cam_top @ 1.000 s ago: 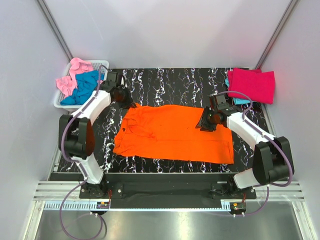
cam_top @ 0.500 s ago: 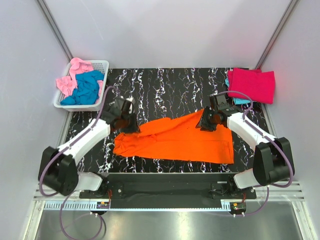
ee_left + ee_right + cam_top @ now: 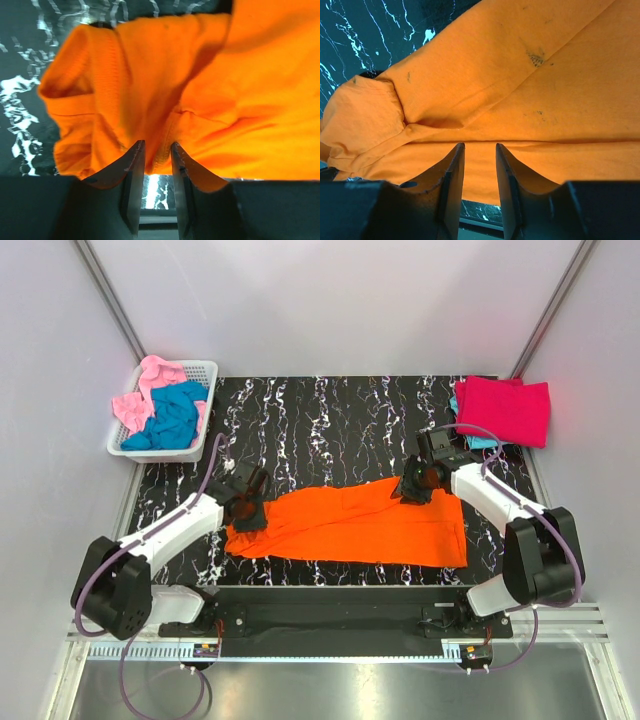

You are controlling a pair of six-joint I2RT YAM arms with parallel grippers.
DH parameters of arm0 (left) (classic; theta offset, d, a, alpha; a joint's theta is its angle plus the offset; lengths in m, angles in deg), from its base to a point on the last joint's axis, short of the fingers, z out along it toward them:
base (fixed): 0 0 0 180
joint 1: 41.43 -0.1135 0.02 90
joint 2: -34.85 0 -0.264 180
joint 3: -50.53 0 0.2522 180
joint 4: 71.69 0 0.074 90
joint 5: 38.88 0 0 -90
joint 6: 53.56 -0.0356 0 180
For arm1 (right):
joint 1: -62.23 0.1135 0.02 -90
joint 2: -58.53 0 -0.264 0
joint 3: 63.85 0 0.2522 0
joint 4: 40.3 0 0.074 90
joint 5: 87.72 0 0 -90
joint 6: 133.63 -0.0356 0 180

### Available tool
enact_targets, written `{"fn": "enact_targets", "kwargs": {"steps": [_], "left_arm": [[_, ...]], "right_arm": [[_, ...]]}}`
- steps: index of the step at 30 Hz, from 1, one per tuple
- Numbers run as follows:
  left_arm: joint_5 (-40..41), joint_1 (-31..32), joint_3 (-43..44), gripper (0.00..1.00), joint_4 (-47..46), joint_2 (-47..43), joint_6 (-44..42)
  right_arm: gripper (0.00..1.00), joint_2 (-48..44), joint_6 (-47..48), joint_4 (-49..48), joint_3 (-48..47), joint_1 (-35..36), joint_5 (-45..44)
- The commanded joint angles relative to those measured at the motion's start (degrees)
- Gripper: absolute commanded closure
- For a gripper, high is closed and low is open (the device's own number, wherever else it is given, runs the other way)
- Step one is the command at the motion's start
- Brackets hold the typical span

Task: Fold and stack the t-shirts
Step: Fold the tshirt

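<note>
Top view: the orange t-shirt is lying as a long band, running from the left gripper to the right gripper. Left wrist: jaws are standing slightly apart, cloth bunching just beyond the tips; right wrist: jaws are gapping over cloth; whether they are gripping it, I cannot tell.

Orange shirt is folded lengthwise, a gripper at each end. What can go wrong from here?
1. The orange t-shirt is bunched and rumpled at its left end, just beyond the left gripper. A cross fold now would probably trap those wrinkles.
2. The right gripper sits low at the shirt's far edge with its jaws apart. A fingertip could snag the cloth on the way out and drag the fold open.
</note>
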Motion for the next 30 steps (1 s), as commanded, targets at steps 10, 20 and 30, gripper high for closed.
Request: {"fn": "enact_targets", "kwargs": {"steps": [10,20,30], "left_arm": [[1.5,0.2,8.0,0.58,-6.8,2.8,0.5],[-2.4,-0.2,12.0,0.55,-12.3,14.5,1.2],[-1.3,-0.4,13.7,0.89,-12.1,14.8,0.1]], "right_arm": [[0.61,1.4,0.3,-0.8,-2.1,0.3,1.7],[0.61,0.6,0.9,-0.8,-1.1,0.2,1.4],[0.61,1.8,0.7,-0.8,-1.1,0.3,1.6]]}}
